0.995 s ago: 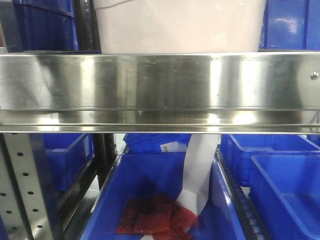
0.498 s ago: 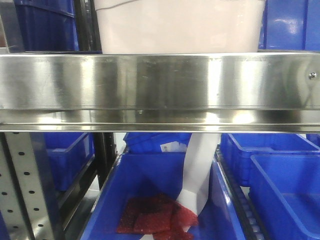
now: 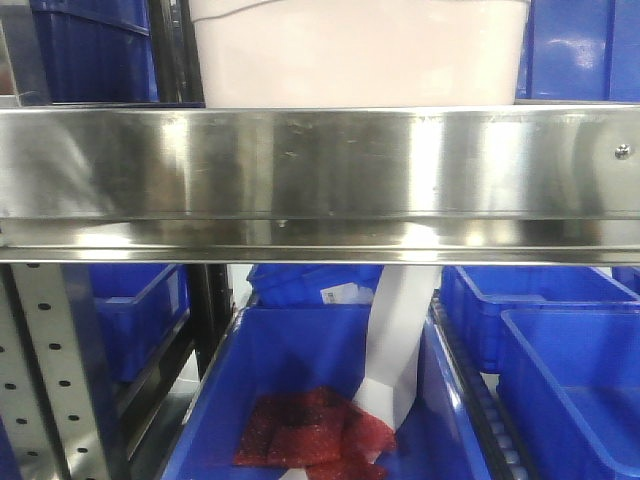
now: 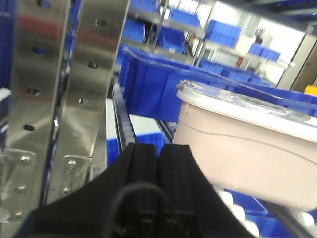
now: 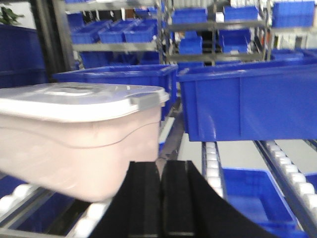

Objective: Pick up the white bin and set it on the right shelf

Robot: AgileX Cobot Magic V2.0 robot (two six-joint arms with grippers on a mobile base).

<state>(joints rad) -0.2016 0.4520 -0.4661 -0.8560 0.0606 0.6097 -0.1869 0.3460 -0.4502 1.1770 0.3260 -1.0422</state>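
The white bin (image 3: 360,50) stands on the right shelf, just behind its broad steel front edge (image 3: 320,170); only the bin's lower wall shows in the front view. In the left wrist view my left gripper (image 4: 159,148) is shut with nothing in it, and the white bin (image 4: 247,148) sits on rollers to its right, apart from the fingers. In the right wrist view my right gripper (image 5: 161,166) is shut and empty, with the lidded white bin (image 5: 74,134) close on its left, seemingly not touching it.
Blue bins (image 3: 90,50) flank the white bin, and a large one (image 5: 247,104) sits to its right. Perforated steel uprights (image 4: 94,84) stand left of my left gripper. Below the shelf a blue bin (image 3: 300,390) holds red bags (image 3: 310,430) and a white strip (image 3: 400,340).
Almost nothing: in the front view the shelf edge's screw has drifted a few pixels to the left. The white bin stays on the shelf.
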